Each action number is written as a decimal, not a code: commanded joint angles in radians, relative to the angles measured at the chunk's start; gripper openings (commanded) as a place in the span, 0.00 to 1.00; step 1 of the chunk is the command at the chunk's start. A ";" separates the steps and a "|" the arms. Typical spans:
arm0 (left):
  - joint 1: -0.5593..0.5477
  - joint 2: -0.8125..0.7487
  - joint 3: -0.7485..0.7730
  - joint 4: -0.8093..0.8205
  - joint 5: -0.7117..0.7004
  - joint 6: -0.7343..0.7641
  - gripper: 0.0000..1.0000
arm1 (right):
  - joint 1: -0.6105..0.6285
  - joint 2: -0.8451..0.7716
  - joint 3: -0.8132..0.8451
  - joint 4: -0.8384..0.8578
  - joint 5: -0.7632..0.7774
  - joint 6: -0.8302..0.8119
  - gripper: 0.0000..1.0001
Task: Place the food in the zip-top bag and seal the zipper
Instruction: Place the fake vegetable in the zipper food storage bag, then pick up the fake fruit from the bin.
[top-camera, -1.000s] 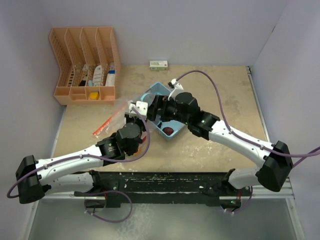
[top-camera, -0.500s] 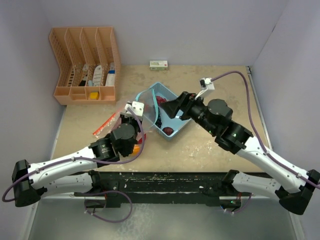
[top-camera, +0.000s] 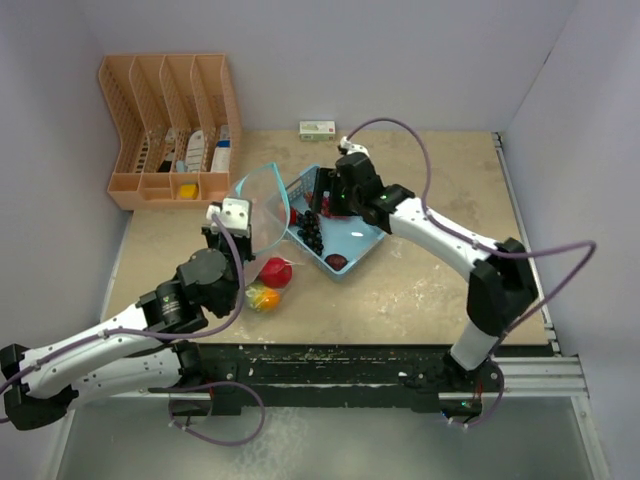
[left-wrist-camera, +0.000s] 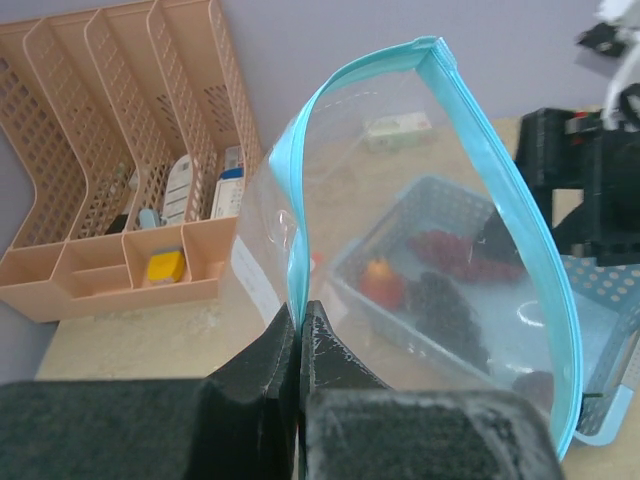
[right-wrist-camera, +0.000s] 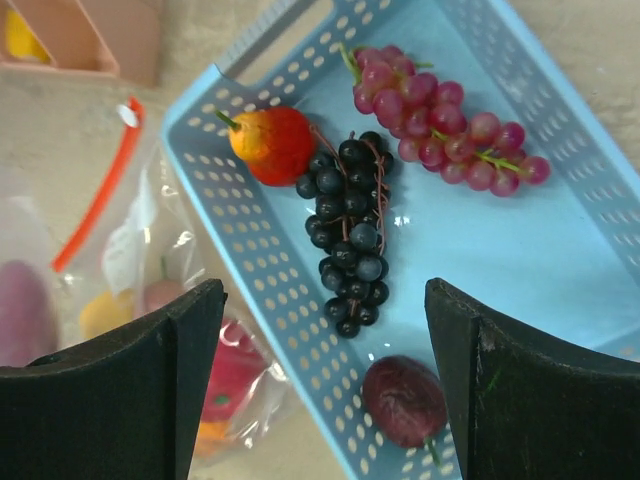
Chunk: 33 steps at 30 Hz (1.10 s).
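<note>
Bag (top-camera: 262, 205) mouth just beside basket (top-camera: 358, 236) rim

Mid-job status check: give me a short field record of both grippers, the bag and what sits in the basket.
left gripper: shut on the teal zipper rim of the clear zip-top bag, mouth held open
right gripper: open, empty, over the blue perforated plastic basket
in basket: dark purple grape bunch; pink-red grape bunch; red-orange fruit; maroon oval piece
beside basket: red toy piece and orange-yellow piece, seemingly under clear plastic
zipper: unsealed
</note>
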<state>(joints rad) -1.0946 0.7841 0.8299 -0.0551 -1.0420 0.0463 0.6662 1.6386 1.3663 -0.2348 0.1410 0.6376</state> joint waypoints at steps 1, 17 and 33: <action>0.005 0.007 -0.010 -0.019 0.004 -0.019 0.00 | 0.007 0.122 0.096 0.004 -0.074 -0.066 0.83; 0.006 -0.009 -0.043 0.008 0.030 -0.016 0.00 | 0.033 0.467 0.200 -0.020 -0.064 -0.128 0.85; 0.007 -0.047 -0.053 -0.052 0.008 -0.061 0.00 | 0.073 0.347 0.071 -0.015 0.057 -0.106 0.00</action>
<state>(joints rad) -1.0931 0.7467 0.7868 -0.1204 -1.0187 0.0013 0.7387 2.1021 1.5047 -0.2073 0.1417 0.5301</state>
